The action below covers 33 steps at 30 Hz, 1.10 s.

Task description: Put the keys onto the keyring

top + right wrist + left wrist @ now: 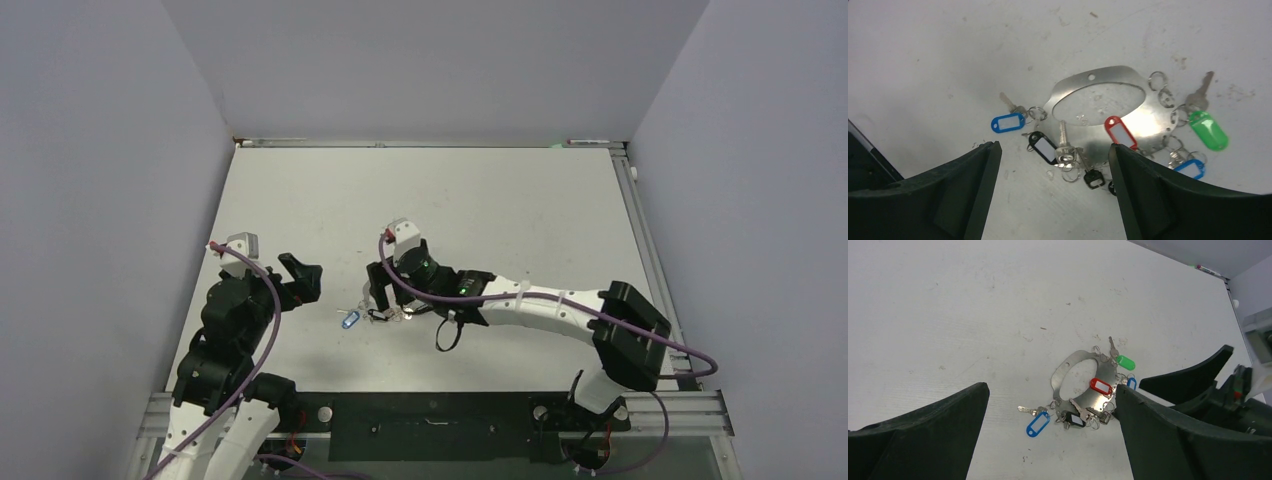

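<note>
The keyring (1058, 376) is a flat silvery oval loop lying on the white table, and it also shows in the right wrist view (1098, 78). Keys lie loose around it: a blue-tagged key (1038, 423) to its left, a black-tagged key (1073, 419), a red tag (1100, 386) resting on the ring, a green-tagged key (1125, 362) and a second blue tag (1131, 383). In the right wrist view the blue tag (1008, 122), black tag (1045, 146), red tag (1120, 131) and green tag (1208, 130) show. My left gripper (1050, 395) is open and empty, left of the pile. My right gripper (1054, 150) is open and empty, just above it.
In the top view the key pile (385, 313) lies mid-table beneath my right gripper (378, 290). Grey walls enclose the table on three sides. A metal rail (640, 405) runs along the near edge.
</note>
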Motion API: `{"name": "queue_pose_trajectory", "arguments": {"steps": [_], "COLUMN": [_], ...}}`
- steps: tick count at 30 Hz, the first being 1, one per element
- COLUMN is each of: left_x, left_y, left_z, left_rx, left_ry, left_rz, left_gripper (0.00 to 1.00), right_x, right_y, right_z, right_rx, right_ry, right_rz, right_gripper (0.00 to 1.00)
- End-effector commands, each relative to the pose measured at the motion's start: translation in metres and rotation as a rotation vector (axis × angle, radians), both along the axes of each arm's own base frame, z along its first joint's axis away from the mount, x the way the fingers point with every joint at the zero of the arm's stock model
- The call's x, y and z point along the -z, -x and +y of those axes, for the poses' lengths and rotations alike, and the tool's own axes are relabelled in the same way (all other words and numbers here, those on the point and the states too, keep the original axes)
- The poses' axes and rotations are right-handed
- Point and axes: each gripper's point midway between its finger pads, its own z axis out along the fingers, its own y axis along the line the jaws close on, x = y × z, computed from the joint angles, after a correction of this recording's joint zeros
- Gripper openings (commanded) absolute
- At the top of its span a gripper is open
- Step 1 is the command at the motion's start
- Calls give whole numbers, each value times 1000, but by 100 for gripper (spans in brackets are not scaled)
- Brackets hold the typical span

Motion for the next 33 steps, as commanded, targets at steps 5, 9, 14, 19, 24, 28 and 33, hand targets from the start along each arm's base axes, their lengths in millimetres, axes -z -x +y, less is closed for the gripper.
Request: {"name": "queue_pose_trajectory", "arguments": {"steps": [5, 9, 14, 19, 24, 28, 33], "left_x": [-15, -15, -14, -15, -15, -14, -14], "left_y": [-3, -3, -3, -2, -2, -3, -3], "left_z": [3, 2, 1, 0, 1, 1, 0], "left_rx": [-15, -12, -5, -2, -3, -4, -2], "left_ry": [6, 8, 9, 10, 11, 10, 10], "left_rz": [-48, -52, -47, -52, -52, -48, -49], "left_gripper": [96, 96, 96, 96, 96, 96, 96], "right_x": [17, 36, 62, 77, 87, 96, 101], "right_y": [45, 59, 62, 62, 57, 54, 48], "right_z": [67, 78, 84, 87, 84, 80, 76], "right_rx": [-24, -7, 29, 43, 70, 90, 114], "right_ry": [-104, -85, -47, -26, 2, 33, 65], "right_rz": [104, 141, 200, 224, 214, 205, 185], "right_gripper": [75, 69, 61, 59, 56, 49, 41]}}
